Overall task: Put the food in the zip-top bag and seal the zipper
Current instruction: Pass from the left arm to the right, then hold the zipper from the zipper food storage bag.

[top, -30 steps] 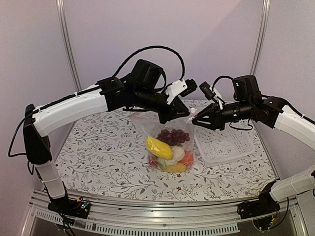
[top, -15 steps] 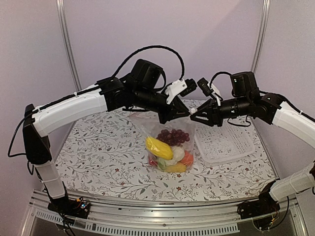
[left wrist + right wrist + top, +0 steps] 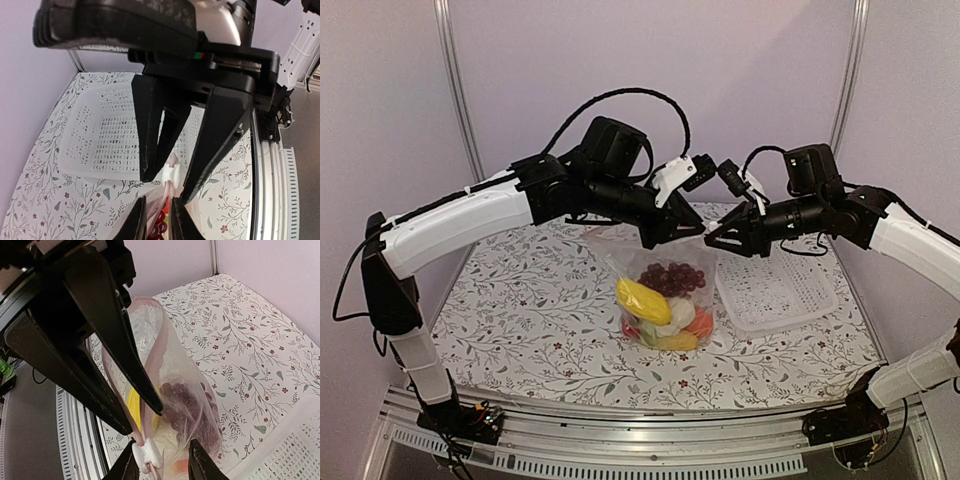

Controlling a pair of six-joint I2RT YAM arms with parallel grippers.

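zip-top bag (image 3: 626,262) | left tool (image 3: 158,218) narrow, pinching its mouth | right tool (image 3: 161,463) partly open astride white slider (image 3: 147,456)

text: none legible | labels: none | brands: none | numbers: none | signs: none

Layout as I view it from above: food (image 3: 660,305) inside zip-top bag (image 3: 625,262), mid-table (image 3: 520,310); mesh basket (image 3: 775,295) just right
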